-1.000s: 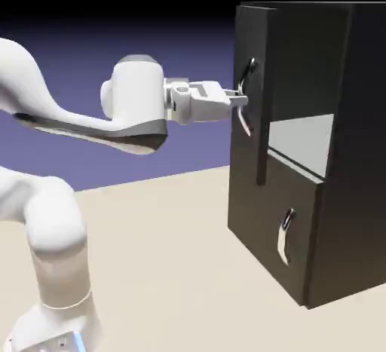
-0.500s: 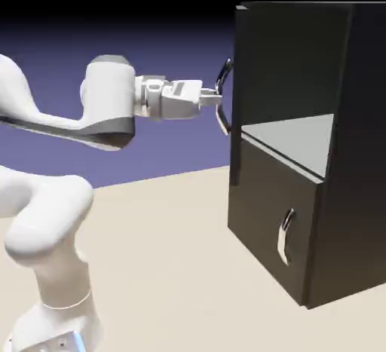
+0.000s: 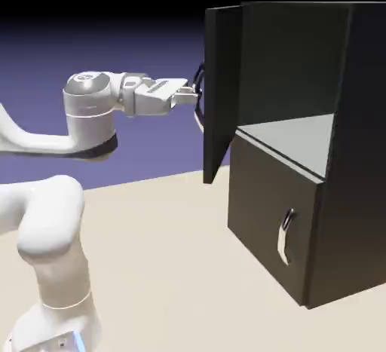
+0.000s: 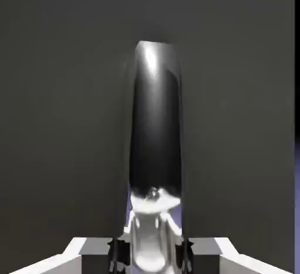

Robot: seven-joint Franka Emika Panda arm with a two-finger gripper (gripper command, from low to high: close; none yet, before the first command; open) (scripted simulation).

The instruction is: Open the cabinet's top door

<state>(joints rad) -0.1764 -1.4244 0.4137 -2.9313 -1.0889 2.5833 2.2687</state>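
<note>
Swinging further out since the earlier frame, the tall flat black rectangular top door (image 3: 222,94) is now standing partly open, its free edge shifting toward the exterior view's left. White 2-finger gripper (image 3: 197,96) is moving the same way with it, its claw clamping on the curved silver vertical handle (image 4: 155,126). Hand view is showing that handle running up between the 2 grey fingertips (image 4: 205,255), with the dark door face filling most of the background. White robot arm (image 3: 90,120) is reaching in from the exterior view's left. Tall boxy matte black cabinet (image 3: 362,169) is standing upright on the beige table (image 3: 158,260), at the exterior view's right; the top door is hanging from its upper part. Pale grey inner shelf (image 3: 294,141) is showing inside the open upper compartment. Below it, the shorter black lower door (image 3: 260,192) is sitting closed, its smaller silver handle (image 3: 283,237) pointing roughly upright.
</note>
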